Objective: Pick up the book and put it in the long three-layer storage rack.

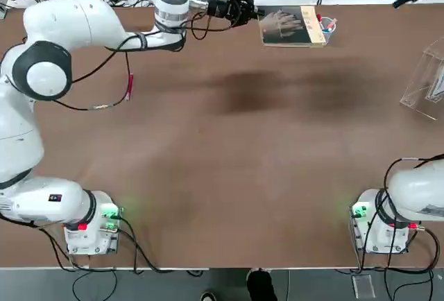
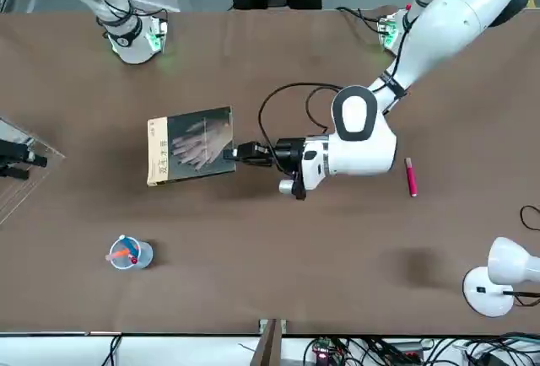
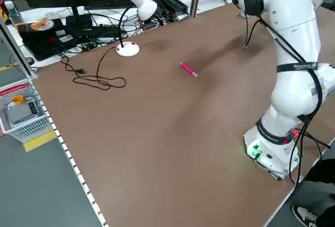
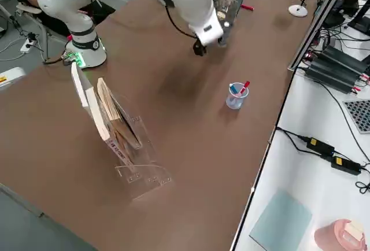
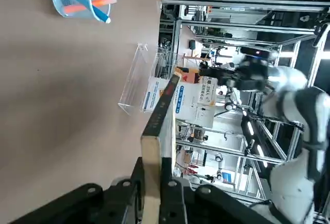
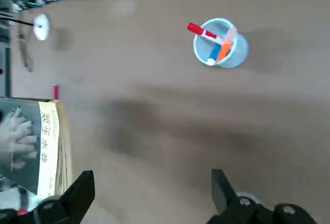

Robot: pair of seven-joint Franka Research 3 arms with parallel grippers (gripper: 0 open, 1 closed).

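The book (image 2: 192,145), dark grey with a pale hand picture and a tan strip, hangs above the far side of the table. My left gripper (image 2: 240,153) is shut on its near edge; the left wrist view shows the book (image 5: 160,126) edge-on between the fingers. The clear storage rack (image 4: 130,147) stands at the robot's right side of the table (image 1: 427,82), with thin booklets leaning in it. My right gripper (image 6: 149,195) hovers high near the rack, open and holding nothing, looking down on the book (image 6: 31,146).
A small clear cup of pens (image 2: 128,254) stands on the table near the far edge, beyond the book. A pink pen (image 2: 411,176) lies on the left arm's side. A white desk lamp (image 2: 498,275) sits at the far corner. A person stands behind the robot.
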